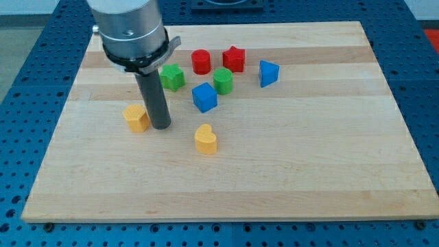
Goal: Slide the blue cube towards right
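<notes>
The blue cube sits on the wooden board a little left of the centre, just below a green cylinder. My tip rests on the board to the left of the blue cube and slightly below it, with a gap between them. The tip stands right beside a yellow block on its left.
A green star-like block, a red cylinder and a red star lie above the blue cube. A blue triangular block lies to the upper right. A yellow heart-shaped block lies below the cube.
</notes>
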